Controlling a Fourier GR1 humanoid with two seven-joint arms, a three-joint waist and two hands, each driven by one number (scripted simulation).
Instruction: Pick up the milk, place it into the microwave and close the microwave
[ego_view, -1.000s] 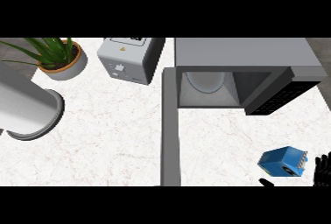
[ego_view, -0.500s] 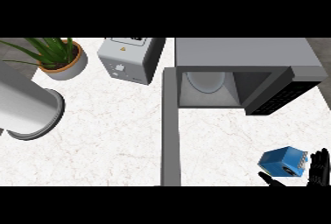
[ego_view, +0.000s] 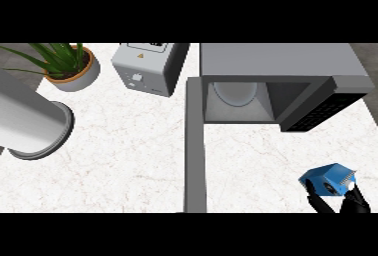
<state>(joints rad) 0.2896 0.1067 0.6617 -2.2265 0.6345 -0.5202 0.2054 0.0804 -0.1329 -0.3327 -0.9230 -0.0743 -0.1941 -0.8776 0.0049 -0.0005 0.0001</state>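
Since a second ago, our right hand (ego_view: 341, 202) has come up from the lower edge and now reaches the milk (ego_view: 329, 179), its dark fingers spread to either side of the blue carton's near end; we cannot tell whether they touch it yet. We see the milk tilted on the white counter (ego_view: 125, 150), well in front of the microwave (ego_view: 284, 67) and toward its right. The microwave is open, its door (ego_view: 195, 145) swung out toward us along its left side, with a pale plate inside. Left of the microwave stands a toaster (ego_view: 148, 67), farther left a potted plant (ego_view: 70, 67), and in front of that a grey cylinder (ego_view: 29, 125).
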